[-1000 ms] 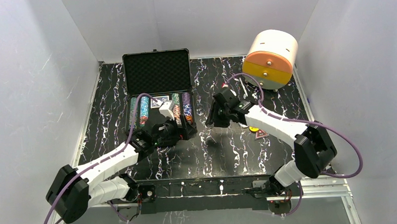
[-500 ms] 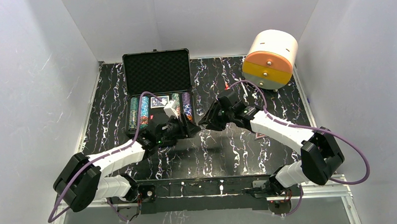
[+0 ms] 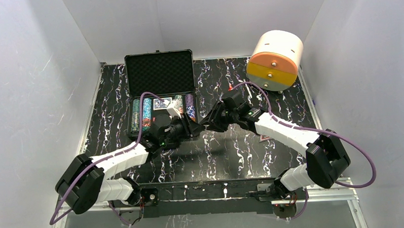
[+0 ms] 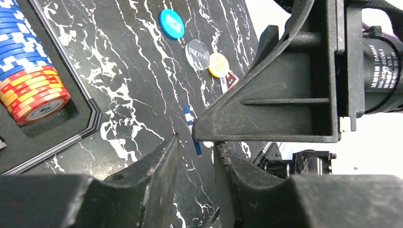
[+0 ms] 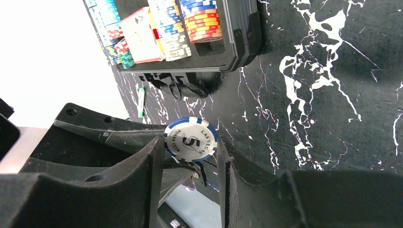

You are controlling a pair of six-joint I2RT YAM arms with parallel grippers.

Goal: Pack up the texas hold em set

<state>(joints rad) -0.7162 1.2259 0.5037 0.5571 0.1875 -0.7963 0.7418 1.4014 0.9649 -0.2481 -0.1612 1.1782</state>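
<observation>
Case (image 3: 159,75) open at desk (image 3: 232,158) back-left, lid upright, foam-lined. Count in tray: 4 rows of striped chips (image 3: 141,116), 1 card deck (image 3: 162,102) between the rows; can't make out a second deck.

Just right of the case, both grippers meet tip to tip above the desk.
- Left gripper (image 4: 196,145): jaws narrow, loose chip (image 4: 188,116) edge-on in the gap, gap showing either side, no contact I can confirm.
- Right gripper (image 5: 190,145): clamped on that 1 loose chip, blue/white, flat face toward the right wrist cam.

Chip text: "LAS VEGAS", "POKER CLUB", big "5". Motor label (image 4: 375,61) on the right arm reads "DAMIAO"; smaller print unreadable.

Further right on the desk: 3 round dealer buttons in a line, namely 1 blue (image 4: 171,23), 1 clear/silver (image 4: 197,48), 1 yellow (image 4: 218,64); their print is too small to read. 1 red rectangular card or deck just past the yellow one.

Back-right: 1 big white cylinder (image 3: 275,59), orange and yellow front, 3 small knobs.

Desk is black marble-look with white veins. Plain white walls (image 3: 36,74) on three sides.
</observation>
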